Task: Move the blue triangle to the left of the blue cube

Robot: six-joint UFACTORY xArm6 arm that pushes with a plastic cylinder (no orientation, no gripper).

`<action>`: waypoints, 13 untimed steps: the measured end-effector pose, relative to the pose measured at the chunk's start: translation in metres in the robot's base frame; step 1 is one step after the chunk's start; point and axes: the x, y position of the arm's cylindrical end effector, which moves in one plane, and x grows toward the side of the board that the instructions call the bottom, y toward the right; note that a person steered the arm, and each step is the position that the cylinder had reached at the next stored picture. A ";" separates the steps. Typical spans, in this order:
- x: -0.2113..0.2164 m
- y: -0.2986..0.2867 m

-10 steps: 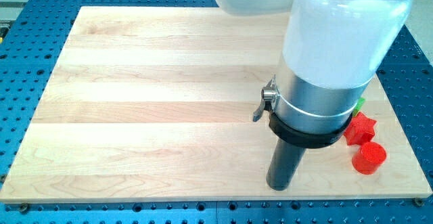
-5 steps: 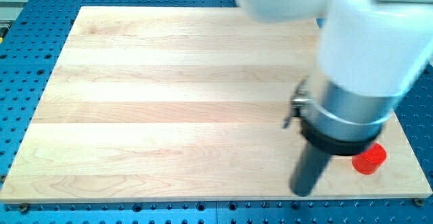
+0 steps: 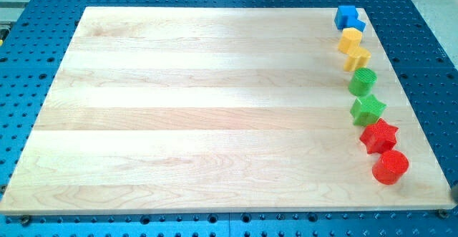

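Observation:
Only a dark sliver of my tip shows in the camera view, at the right edge near the bottom. Blue blocks (image 3: 348, 17) sit at the top right corner of the wooden board (image 3: 200, 108). They look like two blue pieces pressed together. I cannot tell which is the triangle and which is the cube.
A column of blocks runs down the board's right edge below the blue ones: two yellow blocks (image 3: 351, 40) (image 3: 358, 57), a green cylinder (image 3: 363, 81), a green star (image 3: 368, 109), a red star (image 3: 378, 136) and a red cylinder (image 3: 390, 167).
The arm, which covered the right side of the board, moved right and then almost left the view. The whole column of blocks on the right now shows.

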 end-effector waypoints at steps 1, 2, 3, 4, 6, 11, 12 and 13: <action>-0.022 0.011; -0.065 0.011; -0.179 0.013; -0.189 0.012; -0.271 0.012; -0.334 -0.107; -0.323 -0.111; -0.319 -0.139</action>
